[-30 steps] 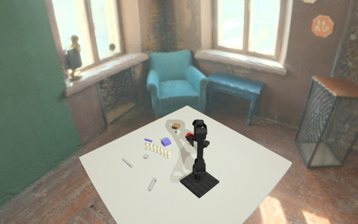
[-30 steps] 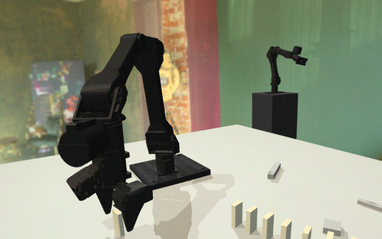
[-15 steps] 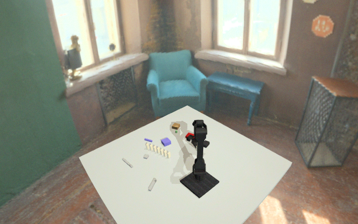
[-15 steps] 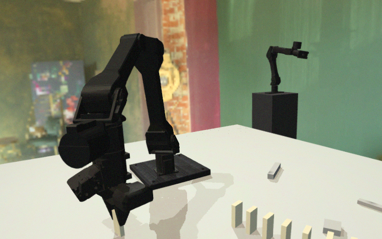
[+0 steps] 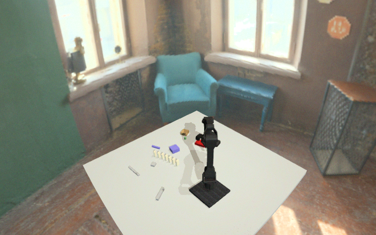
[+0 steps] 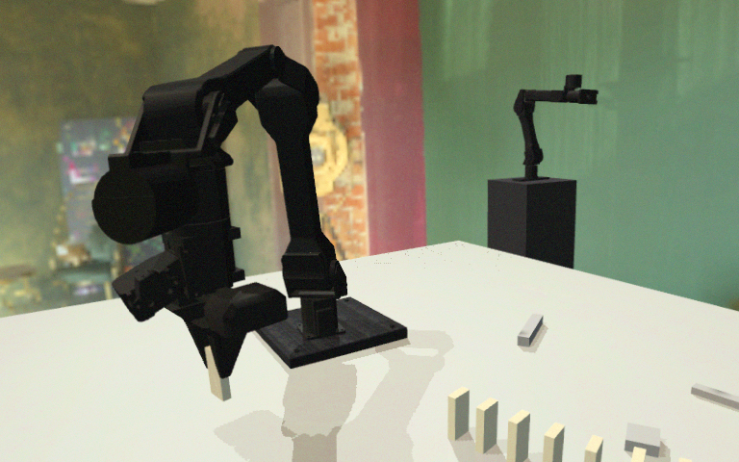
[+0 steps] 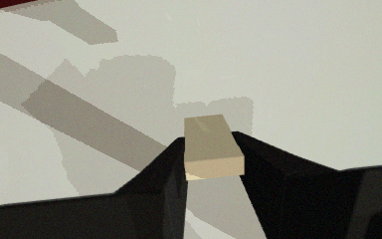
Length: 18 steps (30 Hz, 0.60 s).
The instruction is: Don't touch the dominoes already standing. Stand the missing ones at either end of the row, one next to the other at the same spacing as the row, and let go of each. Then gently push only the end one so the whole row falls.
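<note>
A domino (image 6: 219,381) (image 7: 211,139), w/ its lower end out below the fingers in the ext. view, is gripped by the robot hand (image 6: 216,368) (image 7: 209,135), part-closed to abt. the piece's width, well apart from the standing row (image 5: 166,157) (image 6: 518,438). The piece looks light, stiff & prob. smooth, easily tipped; best hold is high on opposite sides, w/ the foot free for standing. It leans in the ext. view; needs squaring up before release. Count: 1 held domino, 7 standing, 2 long grey bars (image 5: 133,170) (image 6: 530,330), 1 small grey block (image 5: 153,164) (image 6: 643,437), 1 purple box (image 5: 174,149), 1 purple bar (image 5: 155,147), 1 red block (image 5: 199,143), 1 brown box (image 5: 184,132), 1 tiny green item (image 5: 185,138). No other loose domino visible.
</note>
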### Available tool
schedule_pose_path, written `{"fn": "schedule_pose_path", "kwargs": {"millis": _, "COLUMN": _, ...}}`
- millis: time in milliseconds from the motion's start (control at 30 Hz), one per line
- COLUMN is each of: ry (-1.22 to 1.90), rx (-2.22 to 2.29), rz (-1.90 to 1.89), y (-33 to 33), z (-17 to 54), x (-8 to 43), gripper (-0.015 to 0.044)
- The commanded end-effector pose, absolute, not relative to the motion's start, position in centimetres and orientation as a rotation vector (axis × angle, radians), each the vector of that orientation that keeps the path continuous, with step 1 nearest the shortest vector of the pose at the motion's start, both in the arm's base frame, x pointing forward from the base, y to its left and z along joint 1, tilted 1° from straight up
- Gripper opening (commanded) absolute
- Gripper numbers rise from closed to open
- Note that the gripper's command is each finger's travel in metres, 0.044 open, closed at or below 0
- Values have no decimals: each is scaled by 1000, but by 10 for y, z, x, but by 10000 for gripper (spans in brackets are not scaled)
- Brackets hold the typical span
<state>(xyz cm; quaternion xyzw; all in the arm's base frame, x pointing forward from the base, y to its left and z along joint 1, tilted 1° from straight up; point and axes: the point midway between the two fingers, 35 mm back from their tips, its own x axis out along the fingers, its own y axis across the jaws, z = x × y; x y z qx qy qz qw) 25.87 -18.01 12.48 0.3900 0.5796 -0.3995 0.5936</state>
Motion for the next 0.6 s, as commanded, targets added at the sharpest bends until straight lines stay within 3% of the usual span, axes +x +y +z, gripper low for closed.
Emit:
{"fn": "schedule_pose_path", "kwargs": {"millis": 0, "ry": 1331, "rx": 907, "rz": -929, "y": -175, "z": 179, "x": 253, "gripper": 107}}
{"fn": "schedule_pose_path", "kwargs": {"millis": 233, "ry": 1354, "rx": 860, "rz": -882, "y": -166, "z": 188, "x": 256, "gripper": 107}}
{"fn": "schedule_pose_path", "kwargs": {"millis": 567, "ry": 1541, "rx": 115, "rz": -135, "y": -32, "z": 185, "x": 297, "gripper": 107}}
